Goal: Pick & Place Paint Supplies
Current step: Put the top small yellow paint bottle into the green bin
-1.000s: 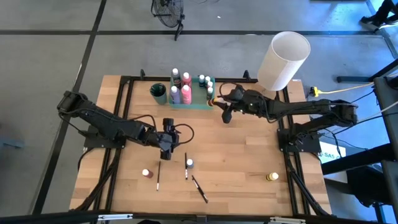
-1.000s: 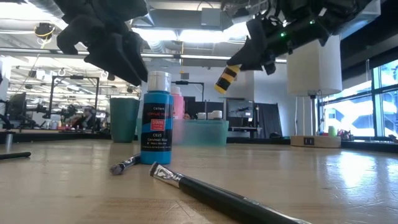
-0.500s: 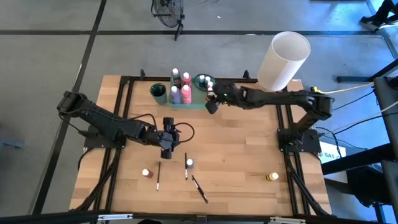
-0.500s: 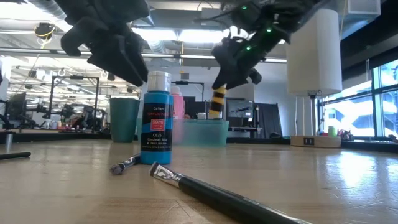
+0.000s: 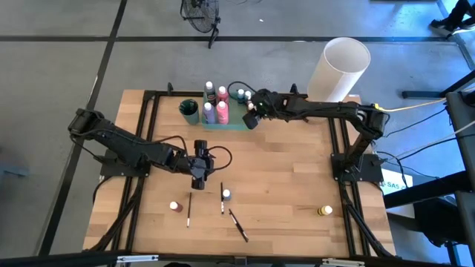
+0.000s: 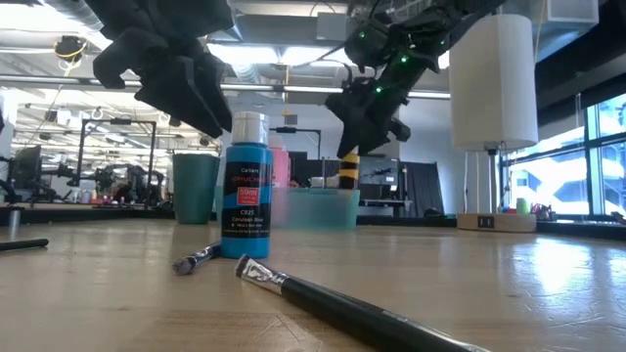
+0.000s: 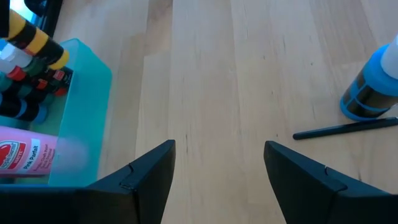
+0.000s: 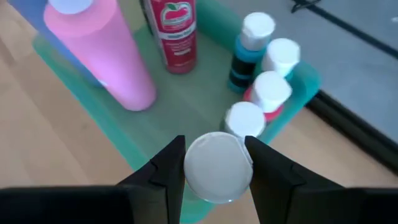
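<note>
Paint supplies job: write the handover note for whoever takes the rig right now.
Right gripper: shut on a yellow bottle, held at the green tray's near right corner, not yet set down.
Left gripper: open, empty, hovering mid-table above the loose supplies.
Done: several bottles stand in the tray, two pink bottles among them.
Left: blue bottle, red bottle, another yellow bottle near the right edge, and three paintbrushes on the near half of the table.
</note>
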Controlling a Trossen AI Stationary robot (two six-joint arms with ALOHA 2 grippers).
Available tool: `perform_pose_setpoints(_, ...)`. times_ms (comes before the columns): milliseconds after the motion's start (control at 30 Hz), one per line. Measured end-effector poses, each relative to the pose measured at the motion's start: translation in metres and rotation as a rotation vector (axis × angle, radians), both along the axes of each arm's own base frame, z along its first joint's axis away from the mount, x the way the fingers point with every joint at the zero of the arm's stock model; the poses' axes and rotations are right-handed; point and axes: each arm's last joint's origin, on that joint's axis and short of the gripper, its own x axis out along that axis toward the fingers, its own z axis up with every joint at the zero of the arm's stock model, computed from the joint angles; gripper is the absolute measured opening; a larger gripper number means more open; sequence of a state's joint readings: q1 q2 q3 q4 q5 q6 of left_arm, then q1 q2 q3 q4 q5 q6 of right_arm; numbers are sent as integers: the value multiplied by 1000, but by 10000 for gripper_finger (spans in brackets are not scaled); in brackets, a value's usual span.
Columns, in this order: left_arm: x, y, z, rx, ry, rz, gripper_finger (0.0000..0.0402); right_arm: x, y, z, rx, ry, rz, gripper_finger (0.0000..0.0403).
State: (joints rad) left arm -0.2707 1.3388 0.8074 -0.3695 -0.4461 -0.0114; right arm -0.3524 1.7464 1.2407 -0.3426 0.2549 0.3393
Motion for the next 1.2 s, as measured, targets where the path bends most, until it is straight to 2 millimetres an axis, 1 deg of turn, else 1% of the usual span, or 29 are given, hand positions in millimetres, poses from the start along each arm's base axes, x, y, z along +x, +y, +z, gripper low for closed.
perform_pose_setpoints(200, 1, 0, 1, 2, -7, -4, 242, 1, -9, -10, 28, 9, -11, 138)
perform_pose_setpoints(467, 1, 0, 1, 7, -7, -10, 242, -1, -19, -17, 36, 19, -35, 138)
perform_pose_setpoints(700, 1, 0, 1, 9, -6, -12, 242, 2, -20, -15, 46, -16, -12, 138)
perform_pose_setpoints(1200, 1, 0, 1, 9, -6, -11, 242, 1, -20, -15, 32, -6, -26, 138)
